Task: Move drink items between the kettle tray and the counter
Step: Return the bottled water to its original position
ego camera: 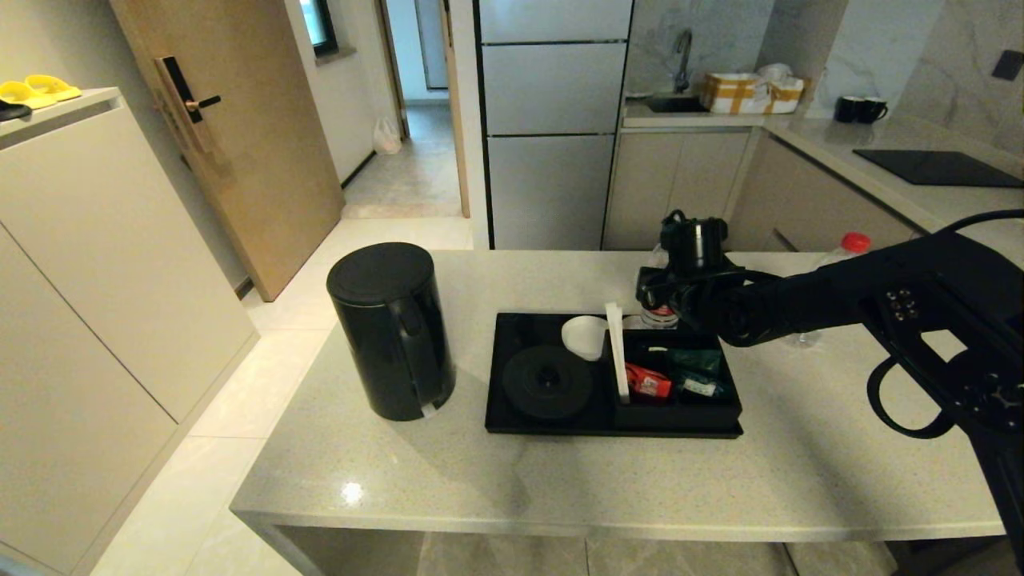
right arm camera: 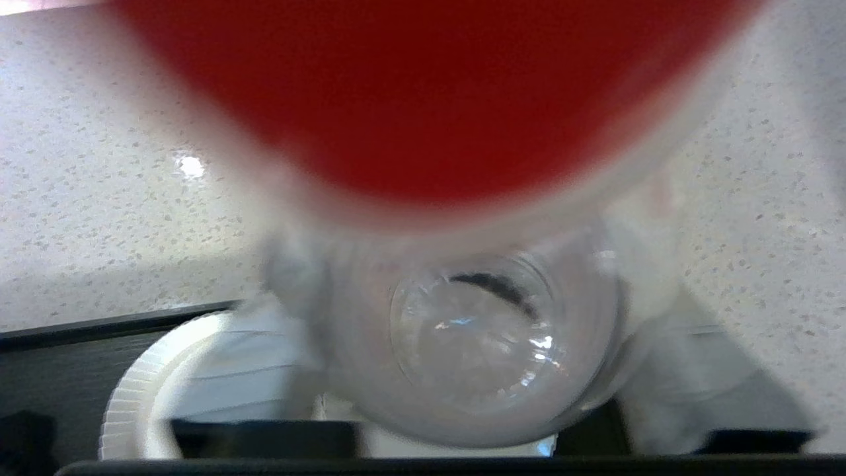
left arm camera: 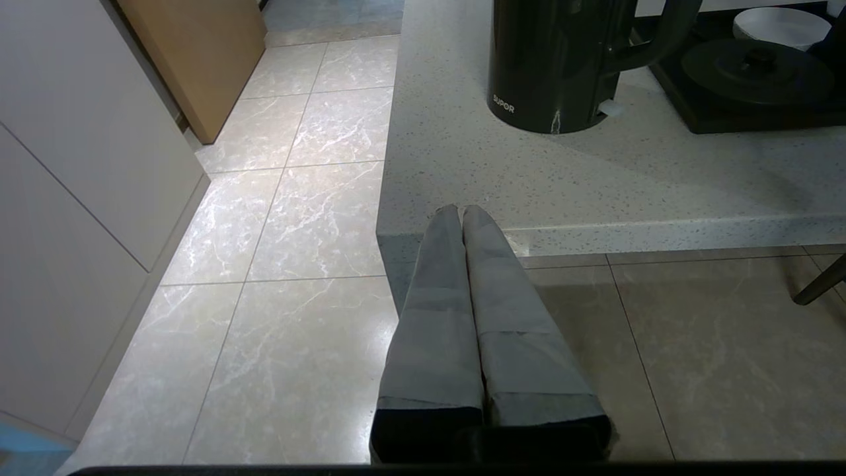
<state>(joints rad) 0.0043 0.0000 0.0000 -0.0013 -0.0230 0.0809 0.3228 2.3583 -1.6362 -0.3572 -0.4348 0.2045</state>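
Spanning most of the head view, the beige speckled counter [ego camera: 608,480] carries everything. On it, largest first: the tall matte black kettle [ego camera: 391,330] stands upright to the left of the black kettle tray [ego camera: 552,424], off its round base [ego camera: 547,382], handle toward the tray. The tray also holds a white paper cup [ego camera: 585,336], a white upright divider [ego camera: 616,352] and a boxed compartment with red and green sachets [ego camera: 672,376].

The right arm reaches in from the right; the right gripper [ego camera: 668,300] sits over a clear water bottle [ego camera: 659,318] at the tray's far edge. Whether that bottle stands on the tray or just behind it on the counter cannot be told. In the right wrist view its red cap [right arm camera: 429,92] fills the frame, very close to the camera, with the clear body below. Fingers are not visible; whether the jaws are apart or clamped on the bottle cannot be told. A second red-capped bottle [ego camera: 850,244] stands behind the forearm.

Judgement: step in hand is grasping this bottle. To do it well, centre on the neck, close just below the cap, then lift straight up to clear the divider and cup.

The left gripper [left arm camera: 461,215] is parked below the counter's near edge, fingers pressed together, holding nothing.
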